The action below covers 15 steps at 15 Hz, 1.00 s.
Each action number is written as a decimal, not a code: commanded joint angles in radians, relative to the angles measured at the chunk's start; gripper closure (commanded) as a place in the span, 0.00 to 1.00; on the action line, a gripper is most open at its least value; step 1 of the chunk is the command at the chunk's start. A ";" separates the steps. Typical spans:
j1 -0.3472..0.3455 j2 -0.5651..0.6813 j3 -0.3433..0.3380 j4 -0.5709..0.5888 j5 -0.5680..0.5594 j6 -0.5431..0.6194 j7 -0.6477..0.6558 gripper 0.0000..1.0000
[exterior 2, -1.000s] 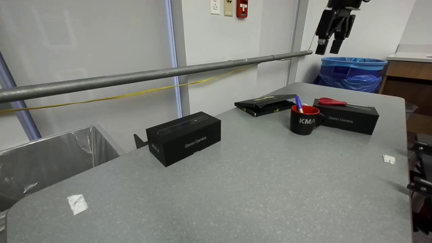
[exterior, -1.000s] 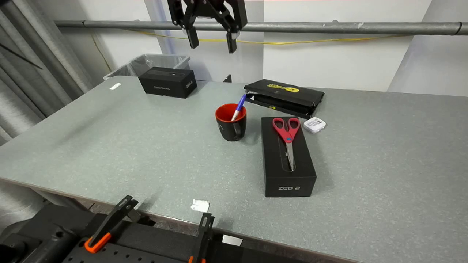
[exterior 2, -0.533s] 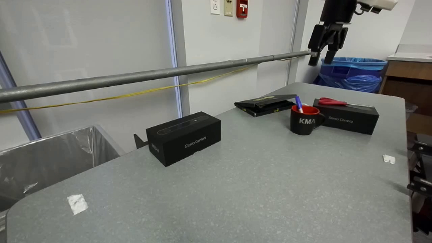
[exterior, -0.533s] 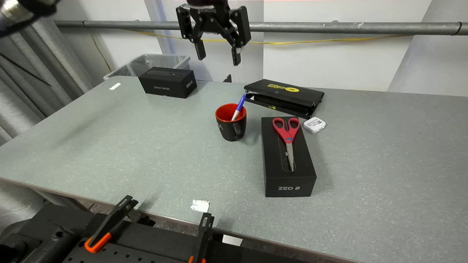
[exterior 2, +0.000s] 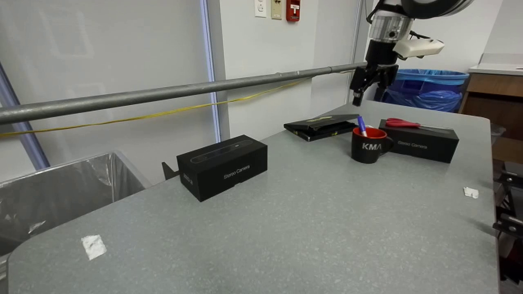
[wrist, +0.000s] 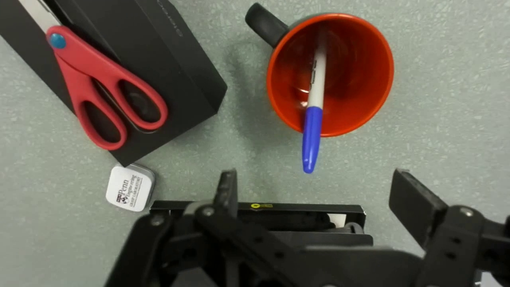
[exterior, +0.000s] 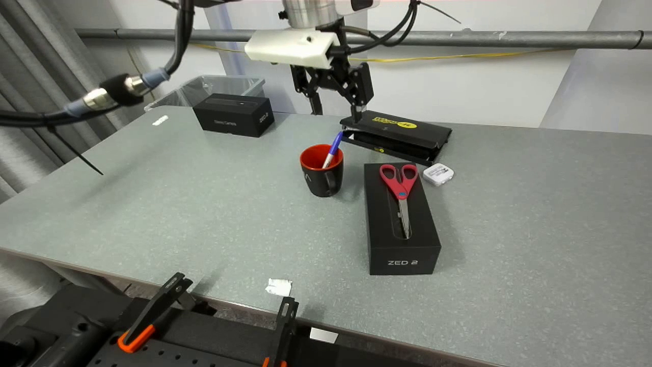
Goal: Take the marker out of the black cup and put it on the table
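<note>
Gripper (exterior: 336, 113): one, moved (together with its arm (exterior 2: 390, 28)) since the earlier frame, lower now and nearer the cup (exterior 2: 365, 151); the things on the table (exterior: 204, 204) lie as they did.
Fingers (wrist: 416, 205): two, spread wide, holding nothing; in the wrist view the marker (wrist: 315, 104) points its blue end toward the gap, apart from both.
Marker: one, in the cup, tilted, white barrel inside and blue cap reaching out past the rim (the print on the barrel is too small to read).
Cup: one, upright on the table, black outside, red inside, with one handle.
Scissors (exterior: 402, 195): one pair, red-handled, lying on top of a black box.
Boxes (exterior: 229, 114): three, all black; the scissors box (exterior: 381, 234) and the flat box (exterior: 397, 131) (its lid partly raised) are near the cup, the last well apart from them.
Tin (wrist: 129, 187): one, white, just beside the scissors box and the flat box.
Scraps (exterior 2: 94, 247): two, white, on the table near its edges.
Bins: two, a grey bin (exterior 2: 130, 169) with clear lining and a blue bin (exterior 2: 429, 86), at opposite ends of the table.
Clamps (exterior: 162, 299): two, black and orange, by the table's edge.
Pipe (exterior 2: 204, 87): one, grey, along the wall (exterior 2: 265, 45).
</note>
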 commanded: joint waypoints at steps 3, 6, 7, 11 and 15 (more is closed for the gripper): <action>0.024 0.059 -0.033 0.043 0.004 -0.003 0.020 0.00; 0.030 0.084 -0.039 0.065 0.005 -0.003 0.029 0.00; 0.031 0.086 -0.039 0.067 0.005 -0.003 0.029 0.00; 0.046 0.109 -0.043 0.076 -0.017 -0.007 0.048 0.00; 0.074 0.141 -0.054 0.076 -0.042 0.001 0.069 0.00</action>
